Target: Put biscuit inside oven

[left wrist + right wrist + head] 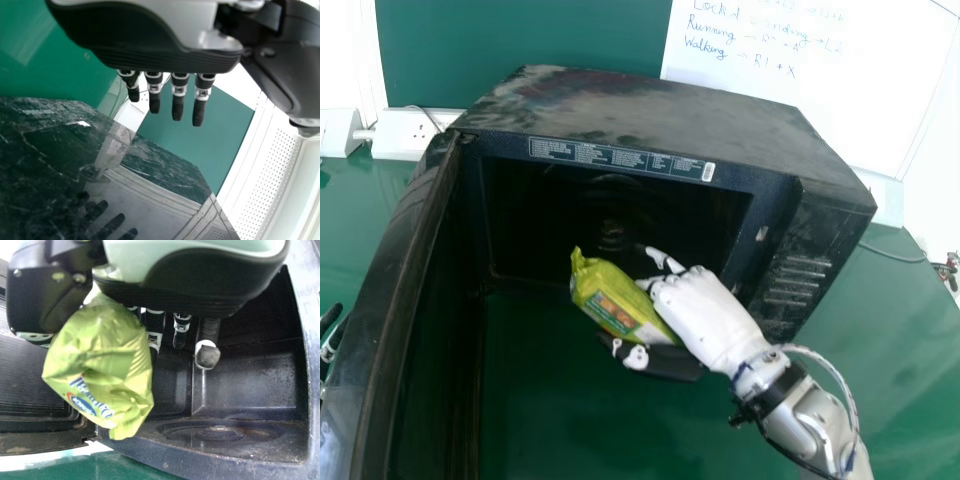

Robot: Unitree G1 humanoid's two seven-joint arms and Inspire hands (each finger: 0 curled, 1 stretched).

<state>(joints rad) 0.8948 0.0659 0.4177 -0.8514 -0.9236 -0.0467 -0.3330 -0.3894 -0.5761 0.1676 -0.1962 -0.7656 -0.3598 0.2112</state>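
Note:
My right hand [705, 310] is in front of the oven's opening, its thumb and fingers pinching the green biscuit packet [610, 297]. The black oven [650, 110] has its door [395, 270] swung wide to the left. In the right wrist view the packet [100, 365] hangs beside the palm of my right hand [200, 280], with the oven's cavity [245, 385] beyond. At the head view's left edge, outside the door, is my left hand [331, 342]; in the left wrist view this hand [178, 100] is open, fingers straight and holding nothing.
A green table [910, 350] carries the oven. Behind stand a white board with writing [880, 90] and a wall socket [410, 132]; a cable runs off to the right. The left wrist view has a dark glossy panel [50, 165] reflecting my left hand.

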